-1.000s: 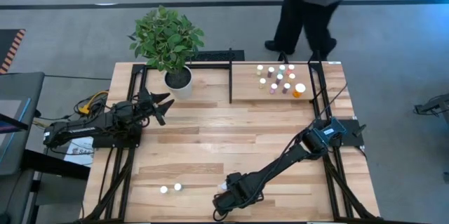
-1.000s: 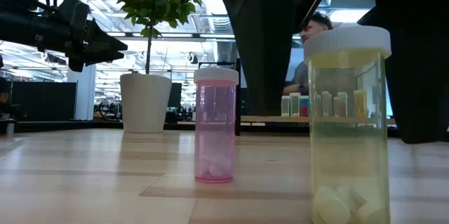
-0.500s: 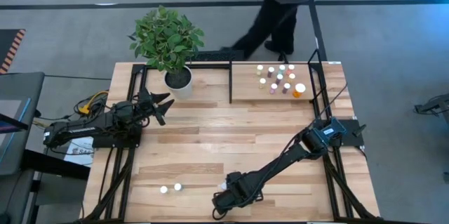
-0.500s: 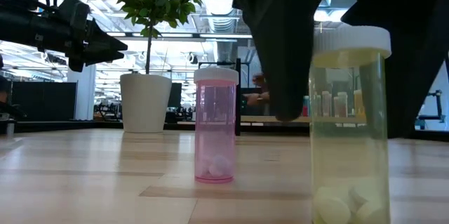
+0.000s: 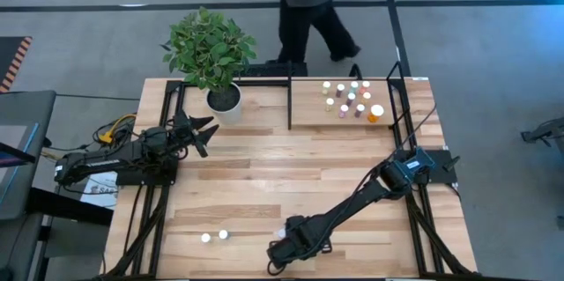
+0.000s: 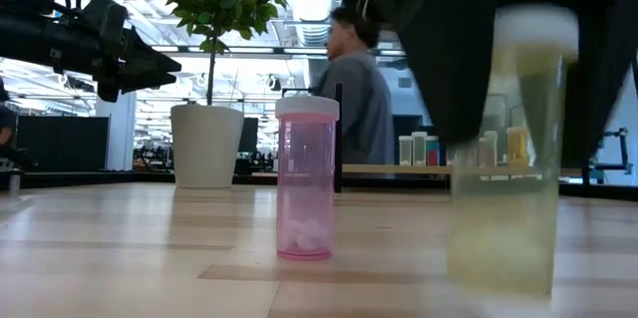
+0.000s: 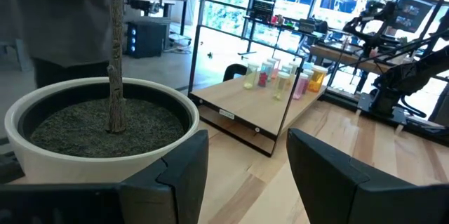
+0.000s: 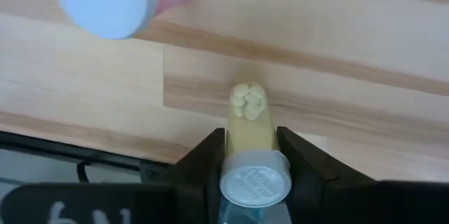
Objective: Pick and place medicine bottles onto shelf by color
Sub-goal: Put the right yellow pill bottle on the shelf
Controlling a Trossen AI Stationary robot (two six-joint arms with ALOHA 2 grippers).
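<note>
My right gripper (image 5: 284, 232) is down near the table's front edge, shut on a greenish-yellow medicine bottle (image 8: 249, 122) with a white cap (image 8: 254, 182). The same bottle (image 6: 508, 159) shows blurred in the low view. A pink medicine bottle (image 6: 306, 178) stands upright on its base beside it, and two white-capped bottles (image 5: 214, 236) stand to the left. Several more bottles (image 5: 352, 100) stand on the shelf (image 5: 308, 115) at the far right. My left gripper (image 5: 204, 131) hovers open next to the white plant pot (image 5: 225, 100). My right gripper pinches the greenish-yellow bottle's body just under the cap (image 8: 249, 143) between its two fingers (image 8: 210, 161). The fingers come from above, pointing down, one on each side. The bottle stays upright; whether its base is clear of the table I cannot tell.
The plant in its white pot (image 6: 206, 146) stands at the far left of the table, close to my left gripper (image 7: 245, 175). Black bars frame the shelf (image 7: 238, 104). A person (image 5: 304, 8) walks past beyond the far edge. Bare wood lies between the two arms.
My right gripper has shut on the greenish-yellow bottle, which now shows blurred and a little higher in the low view. The person behind the table has walked toward the left.
</note>
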